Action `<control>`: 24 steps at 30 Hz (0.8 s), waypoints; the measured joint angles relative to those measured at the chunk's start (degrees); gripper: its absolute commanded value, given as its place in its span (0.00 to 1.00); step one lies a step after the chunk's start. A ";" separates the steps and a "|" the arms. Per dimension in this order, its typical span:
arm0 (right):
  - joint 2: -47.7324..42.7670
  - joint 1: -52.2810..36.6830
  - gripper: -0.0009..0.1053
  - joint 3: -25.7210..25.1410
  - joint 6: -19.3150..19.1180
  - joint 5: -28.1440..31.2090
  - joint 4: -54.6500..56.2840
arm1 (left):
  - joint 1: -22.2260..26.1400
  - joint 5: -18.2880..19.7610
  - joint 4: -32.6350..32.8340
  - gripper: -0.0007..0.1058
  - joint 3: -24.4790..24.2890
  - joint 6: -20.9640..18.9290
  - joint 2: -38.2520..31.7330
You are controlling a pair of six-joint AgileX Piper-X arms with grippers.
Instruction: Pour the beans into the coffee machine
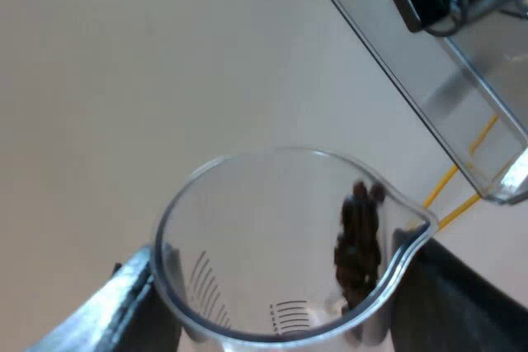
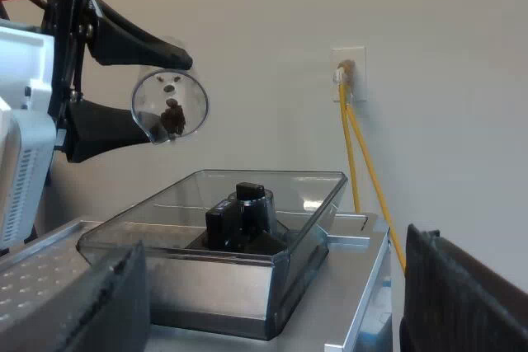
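My left gripper [image 1: 276,302] is shut on a clear measuring glass [image 1: 280,245] with printed scale lines; its fingers [image 1: 107,311] press the glass from both sides. The glass is tipped onto its side, and a clump of coffee beans [image 1: 359,245] lies by its spout. In the right wrist view the same glass [image 2: 171,106] hangs in the air above the espresso machine's clear bean hopper [image 2: 223,224], held between the left arm's black fingers [image 2: 132,39]. My right gripper [image 2: 272,302] stands open, low over the machine's metal top, with nothing between its fingers [image 2: 99,302].
The machine's silver top [image 2: 346,286] surrounds the hopper, which has a black grinder knob [image 2: 243,212] inside. Behind it is a plain wall with an outlet and yellow cables [image 2: 355,146]. The hopper's edge [image 1: 445,80] lies close to the glass's spout.
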 measured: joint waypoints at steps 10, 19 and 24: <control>0.00 0.00 0.64 0.00 0.00 0.00 0.00 | 0.00 0.00 0.00 0.20 0.00 5.79 0.00; 0.00 0.00 0.64 0.00 0.00 0.00 0.00 | 0.00 0.32 -0.36 0.20 0.00 13.35 0.00; 0.00 0.00 0.64 0.00 0.00 0.00 0.00 | 0.00 0.37 -0.35 0.20 0.00 14.67 0.00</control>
